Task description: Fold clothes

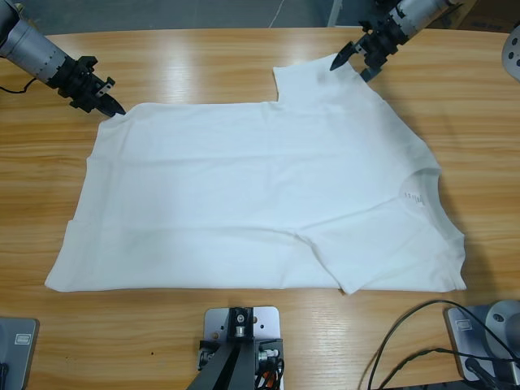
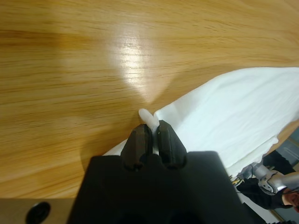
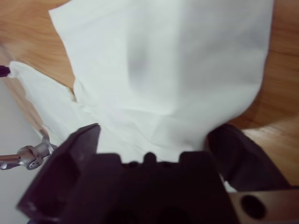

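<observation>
- White T-shirt (image 1: pixel 252 203) spread flat on the wooden desk (image 1: pixel 203 69), neck opening with small label (image 1: pixel 416 197) toward one end, hem toward the other.
- One sleeve (image 1: pixel 321 81) lying out flat on the desk; the other sleeve (image 1: pixel 357 252) folded in over the body.
- Left tool (image 1: pixel 112 106) at a hem corner, jaws pressed together on a small tuft of white cloth (image 2: pixel 148 116) poking out past the tips; rest of the shirt (image 2: pixel 243 116) trailing off to one side of that tool, bare desk (image 2: pixel 93 70) ahead of it.
- Right tool (image 1: pixel 351 62) at the edge of the flat sleeve, jaws spread wide, one each side of the cloth (image 3: pixel 177 70) filling the space ahead of it; no pinch visible.
</observation>
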Robot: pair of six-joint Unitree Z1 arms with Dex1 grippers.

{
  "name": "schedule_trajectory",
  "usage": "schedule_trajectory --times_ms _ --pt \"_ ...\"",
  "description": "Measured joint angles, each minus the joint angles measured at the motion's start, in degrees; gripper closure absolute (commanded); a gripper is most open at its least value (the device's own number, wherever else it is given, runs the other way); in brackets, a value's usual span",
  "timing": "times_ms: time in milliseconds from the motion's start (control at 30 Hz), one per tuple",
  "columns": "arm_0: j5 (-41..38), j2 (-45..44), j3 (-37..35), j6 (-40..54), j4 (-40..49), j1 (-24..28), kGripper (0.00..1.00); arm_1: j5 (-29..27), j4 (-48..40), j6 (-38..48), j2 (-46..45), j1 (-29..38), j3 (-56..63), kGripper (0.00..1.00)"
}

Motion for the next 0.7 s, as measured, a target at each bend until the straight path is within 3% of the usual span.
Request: schedule_trajectory --times_ms 33,133,200,267,333,700 --pt "0.0 0.0 0.0 0.0 0.0 0.0 1.000 -0.3 0.1 0.0 0.0 0.0 0.0 0.761" --pt "0.0 0.0 0.0 0.0 0.1 0.0 1.000 -1.3 0.4 0.0 0.1 -0.2 0.0 0.781" --pt "0.0 0.0 0.0 0.1 0.1 0.0 1.000 -1.9 0.5 0.0 0.1 -0.4 0.0 0.884" --pt "0.0 0.0 0.0 0.2 0.1 0.0 1.000 -2.4 0.5 0.0 0.1 -0.7 0.0 0.893" --pt "0.0 0.0 0.0 0.2 0.1 0.0 1.000 -2.9 0.5 0.0 0.1 -1.0 0.0 1.000" --pt "-0.1 0.0 -0.4 0.3 0.4 0.0 1.000 -4.1 0.4 0.5 0.1 -1.9 0.0 1.000"
